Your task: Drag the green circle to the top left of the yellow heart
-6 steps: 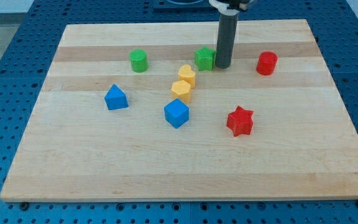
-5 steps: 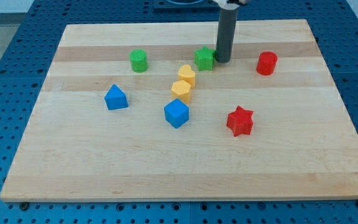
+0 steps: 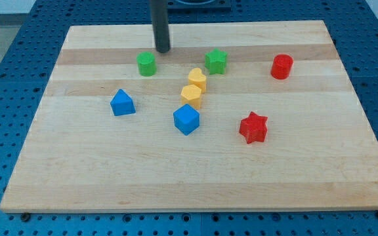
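The green circle [image 3: 147, 63] sits on the wooden board in the upper left part of the view. The yellow heart [image 3: 197, 79] lies to its right, a little lower, touching a yellow hexagon [image 3: 191, 96] just below it. My tip [image 3: 163, 50] rests on the board just above and to the right of the green circle, with a small gap between them.
A green star [image 3: 216, 61] sits right of the tip, above the yellow heart. A red cylinder [image 3: 281, 66] is at the right. A blue block [image 3: 122, 103], a blue cube [image 3: 186, 119] and a red star [image 3: 253, 127] lie lower on the board [image 3: 195, 177].
My tip has moved left from beside the green star's right side to just above and right of the green circle. No block has moved.
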